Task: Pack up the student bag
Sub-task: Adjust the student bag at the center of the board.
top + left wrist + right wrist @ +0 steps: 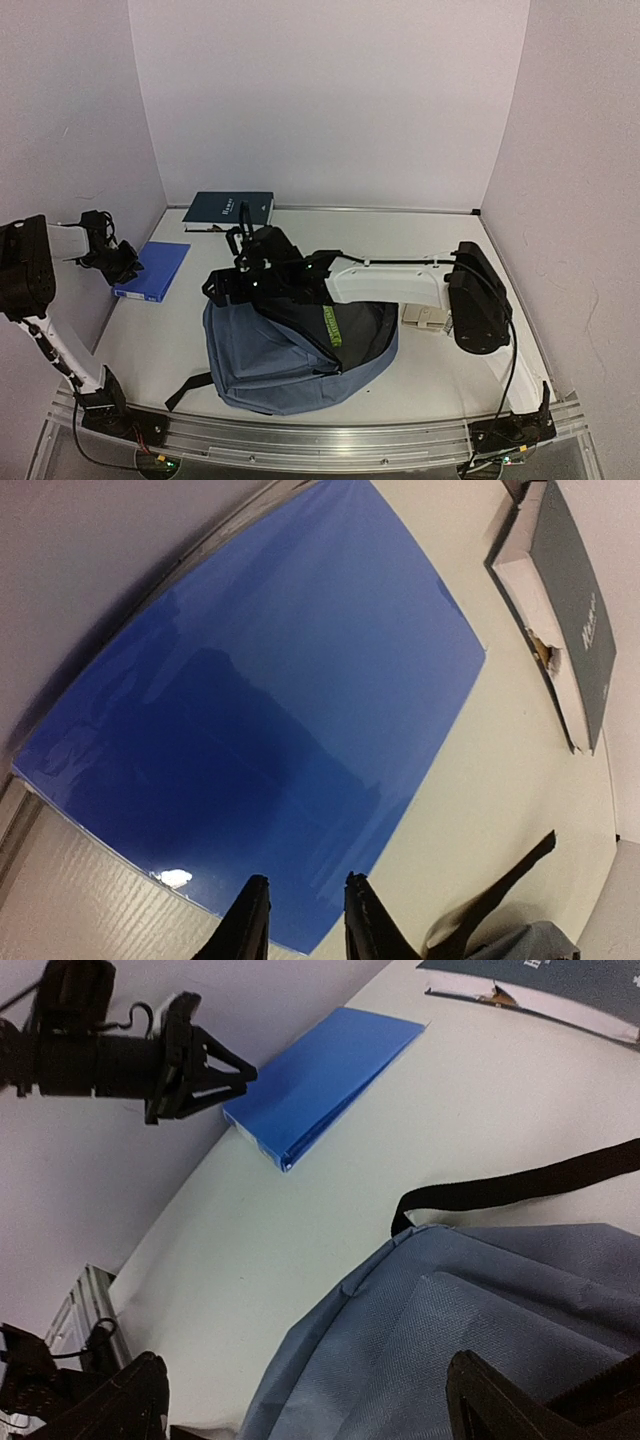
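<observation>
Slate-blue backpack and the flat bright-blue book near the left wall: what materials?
Slate-blue backpack: matte woven fabric, likely synthetic; weave grain and soft folds show. Flat bright-blue book: glossy cover, probably plastic or laminated card; it carries a glare spot and soft reflections.

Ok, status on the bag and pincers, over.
Left pincer narrowly parted, empty, above blue book. Right pincer wide open over student bag, empty. Dark book lies unpacked at the back.
</observation>
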Available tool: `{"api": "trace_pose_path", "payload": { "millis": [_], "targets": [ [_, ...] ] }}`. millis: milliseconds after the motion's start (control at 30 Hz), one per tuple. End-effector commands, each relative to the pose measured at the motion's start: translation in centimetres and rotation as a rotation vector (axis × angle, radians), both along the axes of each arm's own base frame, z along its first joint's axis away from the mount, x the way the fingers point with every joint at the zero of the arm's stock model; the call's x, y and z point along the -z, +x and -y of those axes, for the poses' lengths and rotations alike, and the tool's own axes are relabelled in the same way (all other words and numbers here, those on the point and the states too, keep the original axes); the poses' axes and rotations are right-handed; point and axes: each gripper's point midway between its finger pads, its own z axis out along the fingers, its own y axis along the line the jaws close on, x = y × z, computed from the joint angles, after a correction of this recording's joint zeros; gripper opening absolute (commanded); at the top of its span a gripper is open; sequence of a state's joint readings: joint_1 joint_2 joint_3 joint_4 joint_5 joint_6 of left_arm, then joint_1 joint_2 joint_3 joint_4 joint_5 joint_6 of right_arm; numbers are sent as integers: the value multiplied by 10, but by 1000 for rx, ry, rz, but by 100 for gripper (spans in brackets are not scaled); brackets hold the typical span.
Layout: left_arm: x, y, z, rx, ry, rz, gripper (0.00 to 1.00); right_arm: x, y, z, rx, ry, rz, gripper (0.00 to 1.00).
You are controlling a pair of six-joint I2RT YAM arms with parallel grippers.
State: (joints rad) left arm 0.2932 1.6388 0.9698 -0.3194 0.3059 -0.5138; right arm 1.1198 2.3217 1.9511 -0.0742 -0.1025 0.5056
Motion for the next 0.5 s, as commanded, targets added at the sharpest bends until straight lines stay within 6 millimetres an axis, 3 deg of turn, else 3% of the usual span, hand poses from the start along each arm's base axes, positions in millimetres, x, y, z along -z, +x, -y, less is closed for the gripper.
{"api": "trace_pose_path", "payload": {
  "millis": [0, 67, 267, 467],
  "targets": [
    [4, 24, -17, 11, 90, 22, 32, 11, 10, -5, 24, -52, 60, 94],
    [11, 32, -15, 28, 101, 18, 43, 19, 10, -2, 29, -73, 60, 94],
    [34, 55, 15, 148, 168, -46, 58, 29, 12, 6, 41, -115, 78, 95],
    [72, 28, 48, 140, 43, -199, 63, 56, 27, 26, 127, -201, 94, 96]
  ]
}}
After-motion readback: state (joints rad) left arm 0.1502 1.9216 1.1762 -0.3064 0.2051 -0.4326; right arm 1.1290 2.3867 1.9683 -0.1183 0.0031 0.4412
